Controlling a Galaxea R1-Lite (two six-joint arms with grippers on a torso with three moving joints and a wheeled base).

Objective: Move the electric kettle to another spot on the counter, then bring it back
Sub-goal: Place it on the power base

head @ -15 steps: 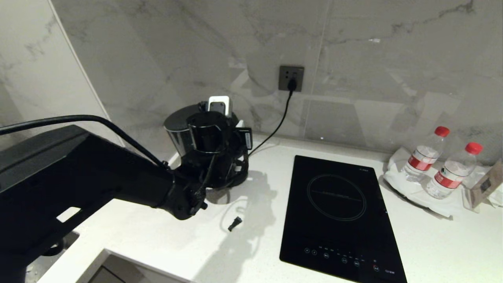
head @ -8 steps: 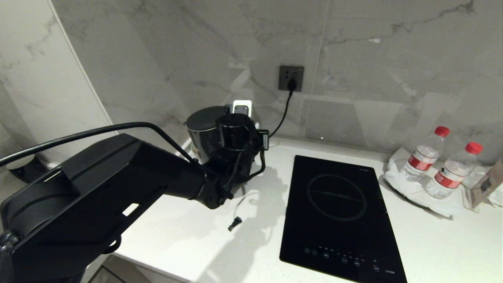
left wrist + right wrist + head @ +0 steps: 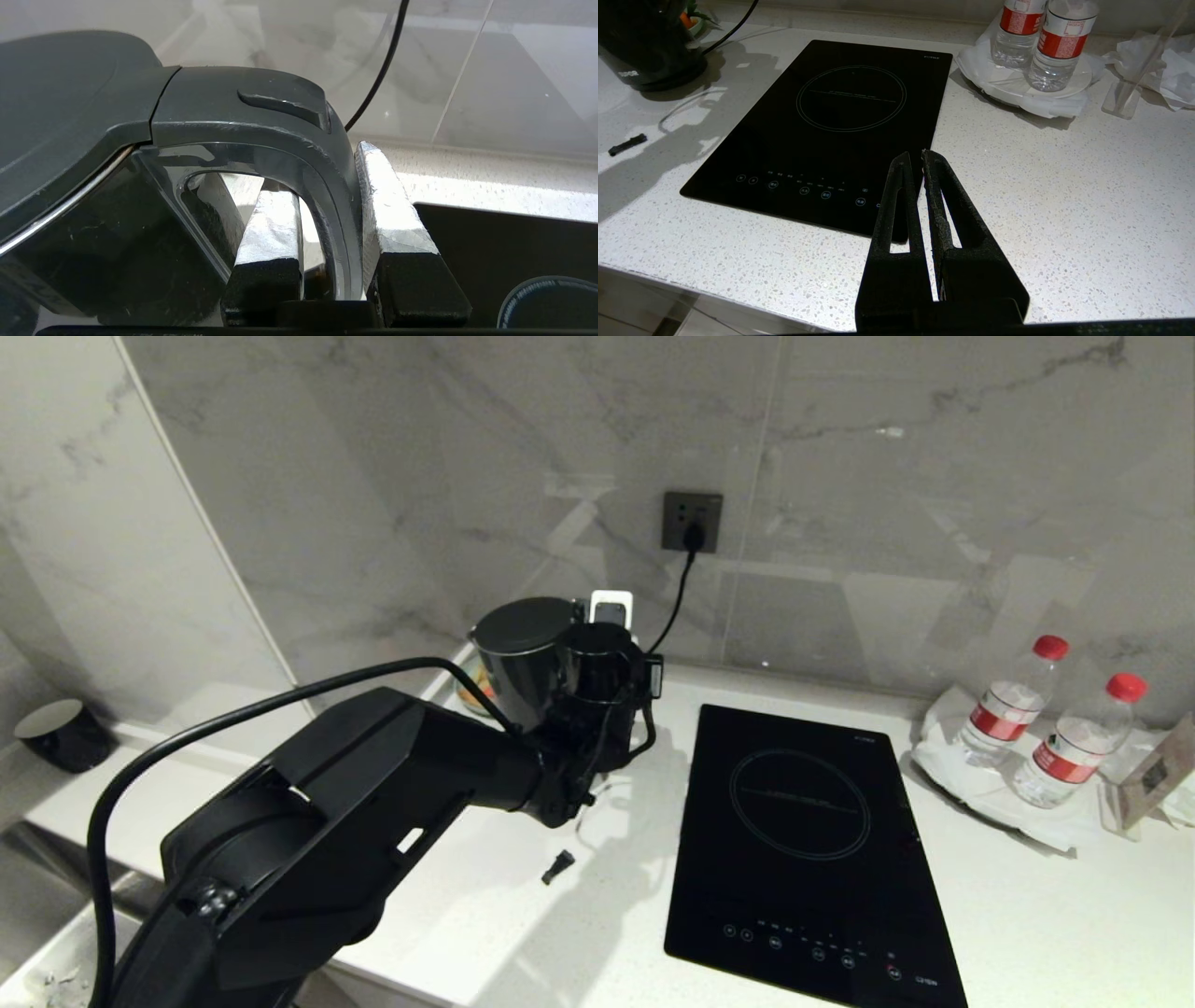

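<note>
**A:** Left wrist view showed it best: the left hand (image 3: 322, 224) was clamped on the loop handle (image 3: 327, 186) of the electric kettle (image 3: 523, 658), one finger inside the loop, one outside.

**B:** Where was the kettle?

**A:** At the back of the table (image 3: 485, 915), just left of the induction hob (image 3: 803, 840), below the wall socket (image 3: 692, 522).

**B:** And the other arm?

**A:** The right hand (image 3: 915, 161) was idle near the hob's front, fingers together.

**B:** Which step?

**A:** Probably a carry. Next it needs bare table and a level set-down before letting go.
</note>
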